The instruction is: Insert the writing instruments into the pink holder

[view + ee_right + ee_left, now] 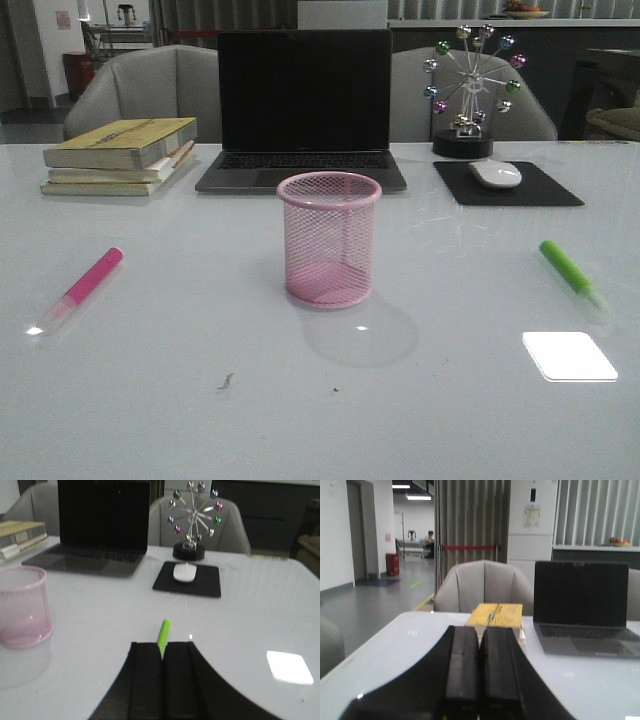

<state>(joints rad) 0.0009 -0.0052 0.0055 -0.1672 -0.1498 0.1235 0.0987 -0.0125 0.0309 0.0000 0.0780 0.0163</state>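
Pink cup (329, 240) upright at table centre, empty, open end up. Pink marker (84, 286) flat on the table (200, 400), well left of cup, pale cap end toward near-left. Green marker (572, 274) flat, well right of cup, pale cap end toward near-right. Neither marker touches the cup.

Left tool (479, 667): fingers pressed together, holding nothing; it sits above the table on the left side, facing the books (496, 615) and laptop (581, 611).

Right tool (163, 680): fingers together, nothing between them; green marker lies on the table just beyond the tips, in line with them. Contact with marker: cannot tell.

Far side: laptop open, screen dark, directly behind cup. Stack of books far-left. Mouse (495, 174) on black pad (545, 187) far-right, ball ornament (468, 95) behind it. Bright reflection patch (569, 356) near-right.
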